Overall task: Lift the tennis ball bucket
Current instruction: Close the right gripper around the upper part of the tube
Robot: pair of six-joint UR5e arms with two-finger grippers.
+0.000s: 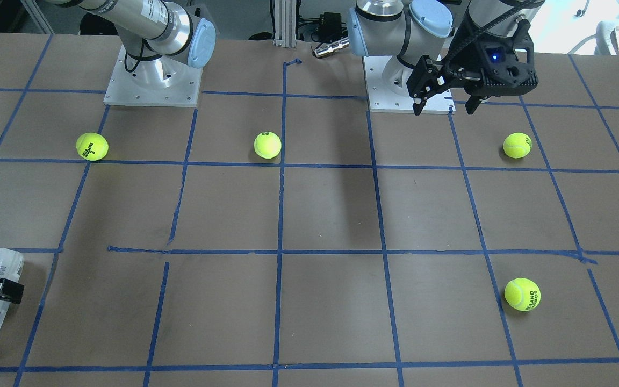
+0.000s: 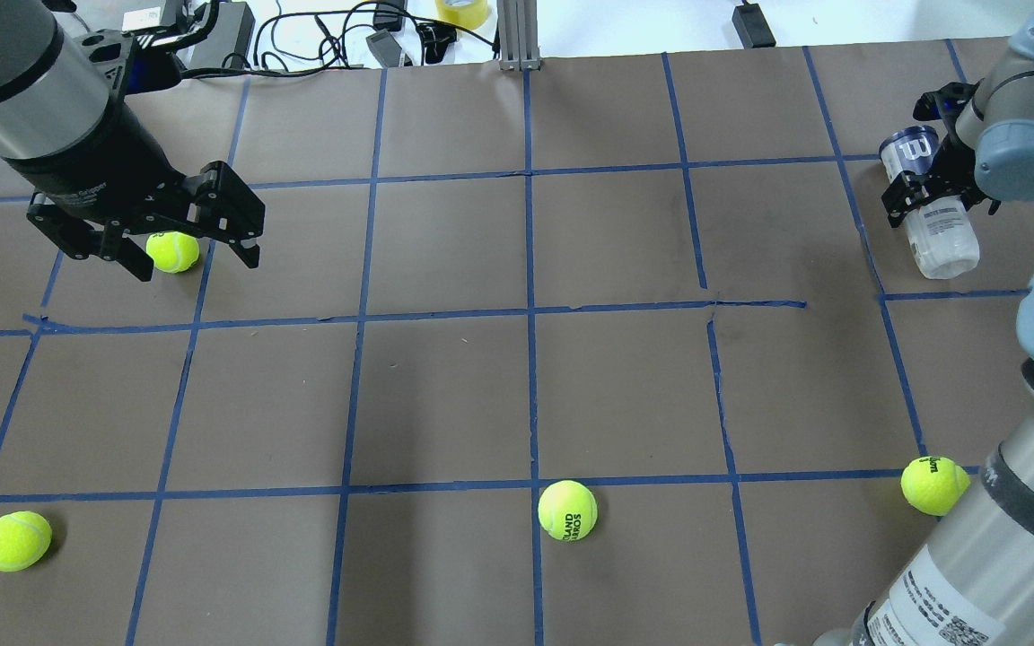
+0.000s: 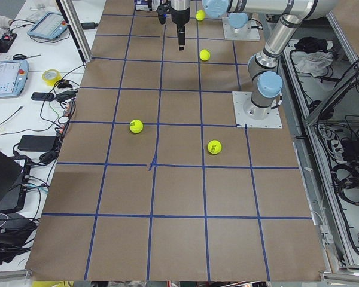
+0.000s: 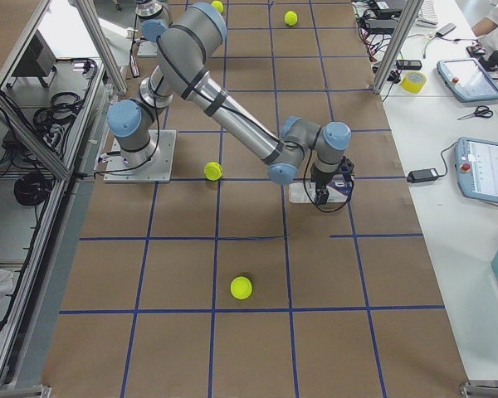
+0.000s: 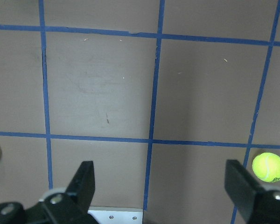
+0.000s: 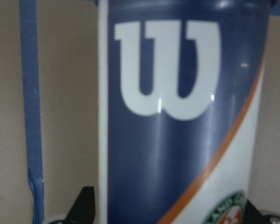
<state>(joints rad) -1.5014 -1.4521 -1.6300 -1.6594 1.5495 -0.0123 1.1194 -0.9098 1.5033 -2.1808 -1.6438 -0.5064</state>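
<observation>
Brown gridded table (image 2: 571, 386), right jaws starting to close on tennis ball bucket (image 2: 943, 242)

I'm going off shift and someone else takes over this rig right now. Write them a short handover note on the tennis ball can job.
Left gripper: open, empty, hovering over the left side of the table.
Right gripper: just starting to close on the tennis ball can, fingers still wide open around it. The can lies on its side on the table's right side, toward the far edge.
Done: the can is reached.
Left: the grasp and the lift. No view shows a clear gap under the can yet.
</observation>
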